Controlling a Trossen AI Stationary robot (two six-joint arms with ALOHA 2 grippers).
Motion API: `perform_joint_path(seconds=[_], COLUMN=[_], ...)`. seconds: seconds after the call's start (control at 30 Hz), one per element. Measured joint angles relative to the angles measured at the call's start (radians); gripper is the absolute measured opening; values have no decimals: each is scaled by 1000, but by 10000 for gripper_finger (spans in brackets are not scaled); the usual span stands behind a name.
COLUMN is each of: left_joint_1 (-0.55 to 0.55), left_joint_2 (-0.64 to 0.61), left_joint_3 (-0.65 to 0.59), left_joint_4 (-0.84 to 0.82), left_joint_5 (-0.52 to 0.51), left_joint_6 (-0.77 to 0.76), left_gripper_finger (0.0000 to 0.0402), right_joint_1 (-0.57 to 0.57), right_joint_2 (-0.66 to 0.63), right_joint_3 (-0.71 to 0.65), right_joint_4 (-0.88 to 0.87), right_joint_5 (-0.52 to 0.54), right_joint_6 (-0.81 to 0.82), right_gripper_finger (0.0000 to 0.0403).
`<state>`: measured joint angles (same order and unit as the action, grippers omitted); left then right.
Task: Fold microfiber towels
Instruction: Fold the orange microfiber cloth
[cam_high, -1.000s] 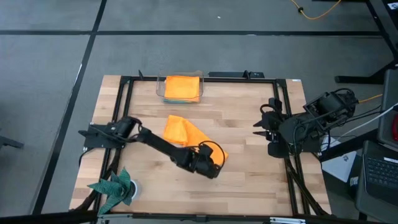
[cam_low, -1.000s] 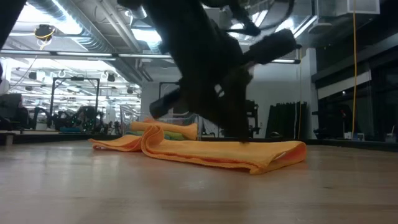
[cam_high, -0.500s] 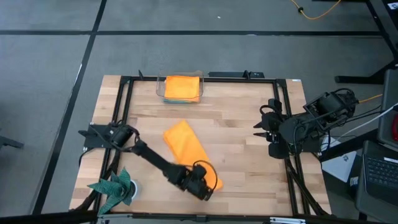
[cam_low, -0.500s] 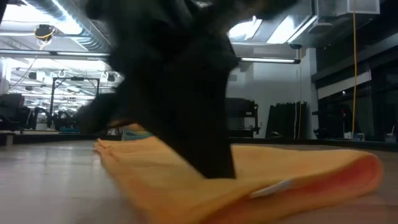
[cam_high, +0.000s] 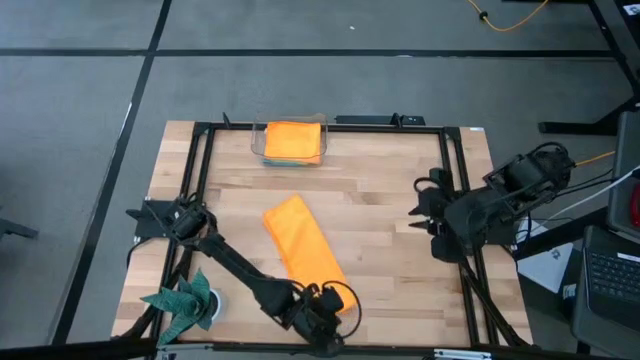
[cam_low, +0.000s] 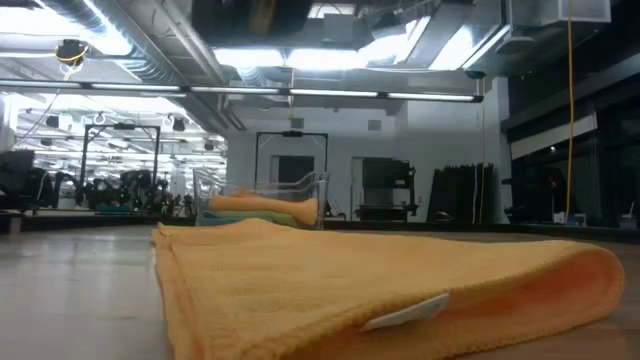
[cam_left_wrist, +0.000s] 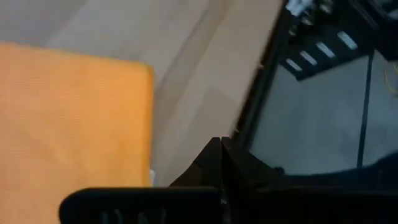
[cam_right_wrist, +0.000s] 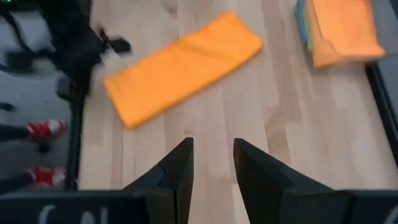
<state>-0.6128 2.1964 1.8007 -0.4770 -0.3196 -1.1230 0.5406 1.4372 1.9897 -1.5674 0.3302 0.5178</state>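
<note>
From above, a folded orange towel (cam_high: 305, 250) is lying diagonally mid-table, the left gripper (cam_high: 322, 322) sitting at its front-edge end, fingers unreadable. At table level, a white tag (cam_low: 405, 311), lettering illegible, is showing. The right gripper (cam_right_wrist: 212, 165) is hovering slightly parted near the right edge.

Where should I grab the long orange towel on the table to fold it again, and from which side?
Probably the short end of the orange towel nearest the left gripper, coming down from above. It lies flat as a long strip, so lifting that end toward the far end, near the bin, would halve it.
</note>
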Motion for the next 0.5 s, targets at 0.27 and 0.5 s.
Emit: perform_joint_path(seconds=[0.27, 0.5], left_joint_1=[-37, -28], left_joint_2=[1, 1], left_joint_3=[13, 12], left_joint_4=[-77, -271], left_joint_5=[148, 193], left_joint_6=[-59, -44], left_gripper_finger=[19, 105], right_joint_1=[58, 67], right_joint_2=[1, 2], right_joint_3=[-263, -521], right_joint_4=[85, 427], right_joint_5=[-3, -49], right_joint_6=[27, -30], right_gripper_finger=[116, 116])
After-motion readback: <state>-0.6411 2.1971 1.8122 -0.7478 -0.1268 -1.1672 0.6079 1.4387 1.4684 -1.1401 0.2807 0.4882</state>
